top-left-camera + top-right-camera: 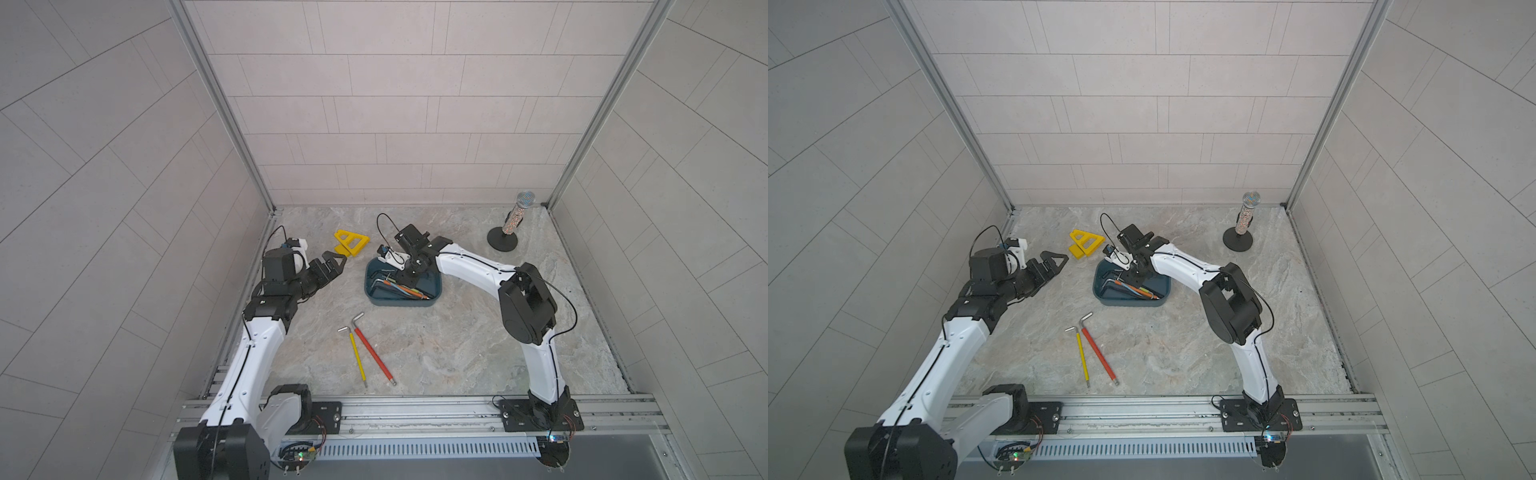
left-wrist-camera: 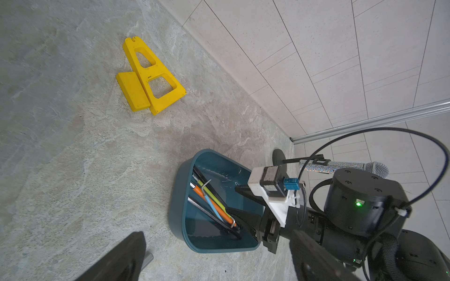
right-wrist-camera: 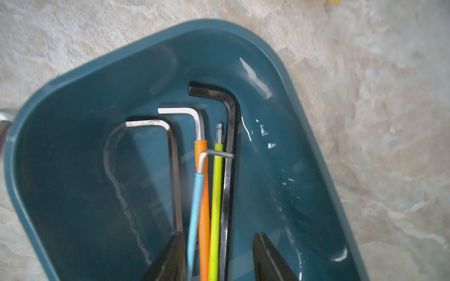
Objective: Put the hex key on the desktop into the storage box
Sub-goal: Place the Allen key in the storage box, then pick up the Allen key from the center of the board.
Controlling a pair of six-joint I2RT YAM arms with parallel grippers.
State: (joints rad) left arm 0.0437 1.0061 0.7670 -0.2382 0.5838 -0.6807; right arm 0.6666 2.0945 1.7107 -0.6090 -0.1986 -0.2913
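The left gripper (image 1: 338, 265) hovers over the desktop (image 1: 457, 357) to the left of the storage box (image 1: 376, 300), about level with the box's far edge. Its jaws are spread wide and hold nothing. Just beyond it, off the box's far left corner, a yellow triangular piece (image 1: 352, 244) with two cut-outs lies flat, with a small yellow slab (image 2: 132, 91) against one side. On the near side of the box, well apart from it and toward its left end, two hex keys lie on the desktop. The yellow-sleeved hex key (image 1: 356, 356) is on the left and the red-sleeved hex key (image 1: 374, 353) just beside it on the right. Their bent ends point toward the box and their long ends fan apart. Inside the box five keys lie close together, roughly parallel along its length: a bare dark steel key (image 3: 175, 182), a blue-sleeved key (image 3: 194, 206) resting over an orange-sleeved key (image 3: 204, 219), a lime-green-sleeved key (image 3: 216, 194) and a black key (image 3: 229, 170). The right gripper (image 3: 219, 236) reaches down into the box over this bundle. Its jaws are parted with one finger on either side of the keys, and they grasp none of them. Far to the right of the box and farther back, a glittery microphone (image 1: 515, 216) stands upright on a round black base.
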